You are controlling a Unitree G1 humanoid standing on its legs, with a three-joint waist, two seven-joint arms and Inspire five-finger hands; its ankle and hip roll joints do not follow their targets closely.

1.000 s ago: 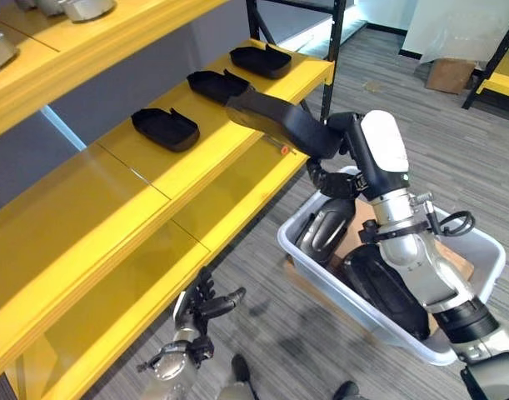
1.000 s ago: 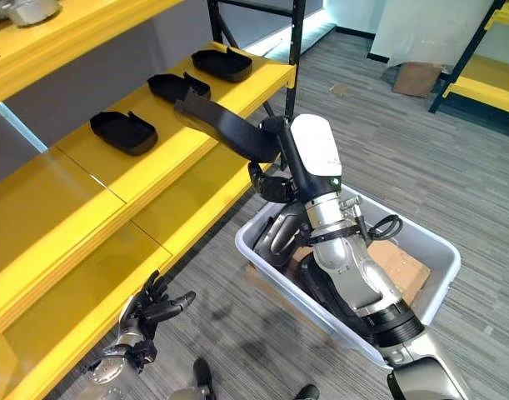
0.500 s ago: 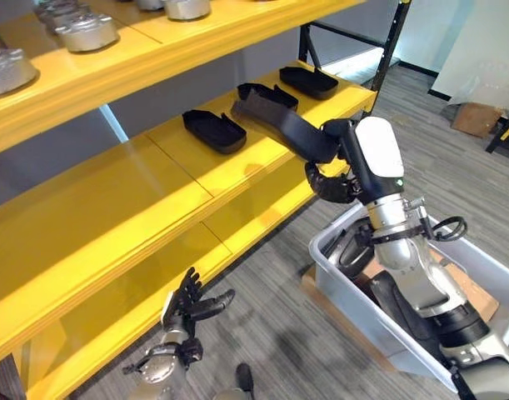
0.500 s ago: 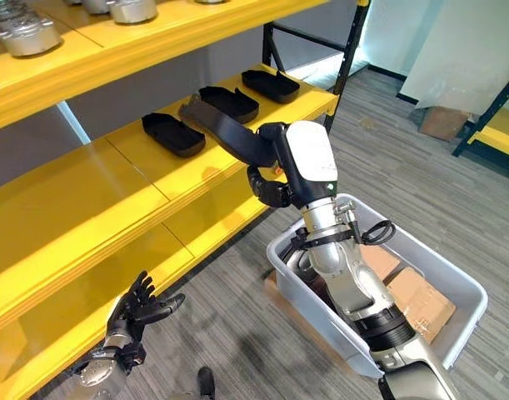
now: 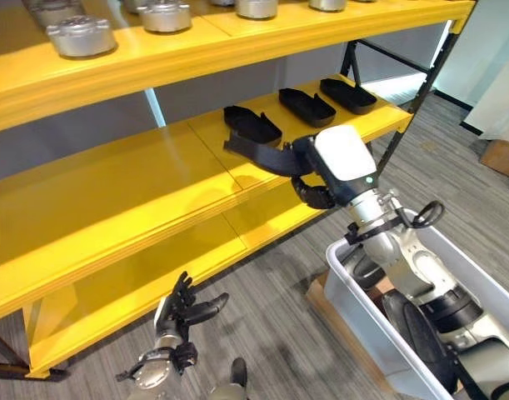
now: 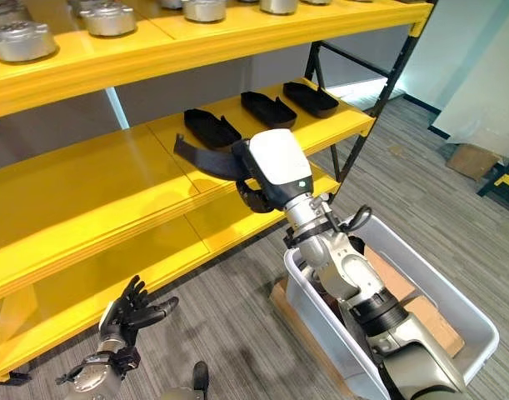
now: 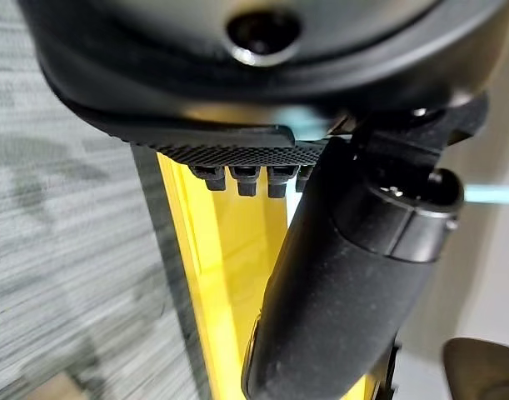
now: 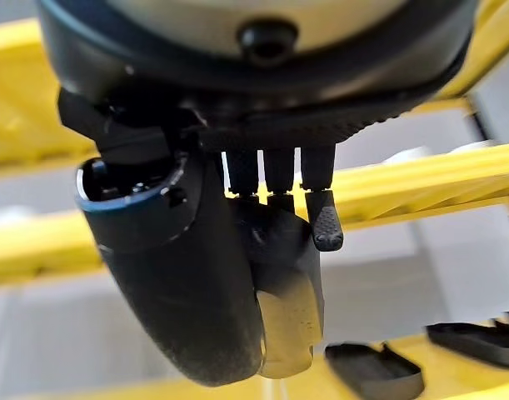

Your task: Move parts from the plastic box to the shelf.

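Note:
My right hand (image 5: 317, 182) is shut on a long black moulded part (image 5: 256, 153) and holds it over the yellow middle shelf (image 5: 112, 187), its far end just in front of the leftmost of three black parts (image 5: 252, 125) lying there. In the right wrist view the fingers (image 8: 319, 212) curl round the held part (image 8: 284, 275). The grey plastic box (image 5: 355, 310) stands on the floor at lower right with more black parts (image 5: 422, 335) inside. My left hand (image 5: 182, 309) hangs open low down, near the floor in front of the bottom shelf.
Round metal parts (image 5: 80, 35) line the top shelf. A dark upright shelf post (image 5: 413, 107) stands at the shelf's right end. Cardboard (image 6: 422, 310) lies in the box, and a cardboard box (image 6: 466, 158) sits on the floor far right. The middle shelf's left half is bare.
The camera has tilted up and the whole picture has shifted. My right hand has carried the black part leftward along the shelf, from the middle part to the leftmost one. The left hand stays low.

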